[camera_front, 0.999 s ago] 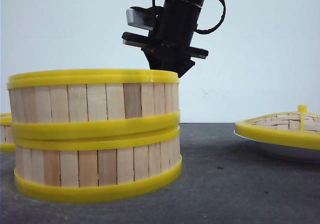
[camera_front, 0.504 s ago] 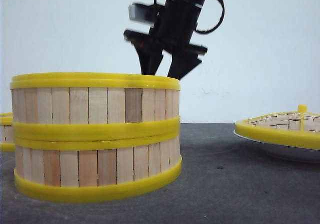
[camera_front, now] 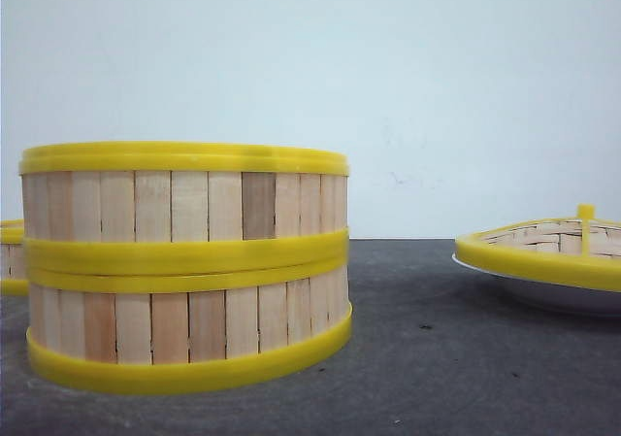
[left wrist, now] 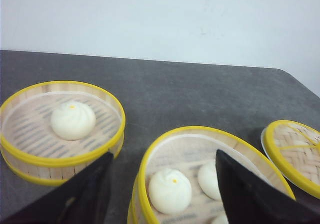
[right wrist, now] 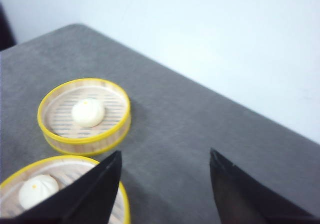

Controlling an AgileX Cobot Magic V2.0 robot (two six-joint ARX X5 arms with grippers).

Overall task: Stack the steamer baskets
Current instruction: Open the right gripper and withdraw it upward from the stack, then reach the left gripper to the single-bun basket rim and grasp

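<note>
Looking at your front view, you see no arm now; half a second ago the black gripper hung just above the back rim of the stack, and one second ago it sat lower, at the rim of the top basket; now it has gone up and out of that view.

Two steamer baskets stand one on the other on the dark table [camera_front: 446, 358]; the top basket [camera_front: 184, 203] sits flat on the bottom basket [camera_front: 184, 324], with their yellow rims touching all the way across; a second ago the top one leaned a little, and now it is level.

The third basket [left wrist: 62, 129] stands alone on the table, just beside the stack; in the front view you see only its edge behind the stack, at the far left; it holds one white bun [left wrist: 73, 120]; the top basket of the stack holds buns [left wrist: 170, 190] too.

Off to the right lies the woven lid [camera_front: 553, 242] with its yellow rim, resting on a white plate [camera_front: 558, 295].

Your left gripper [left wrist: 160, 194] hangs above the stack with its fingers spread wide and nothing between them; your right gripper [right wrist: 165, 189] hangs above the table, fingers wide apart too, holding nothing.
</note>
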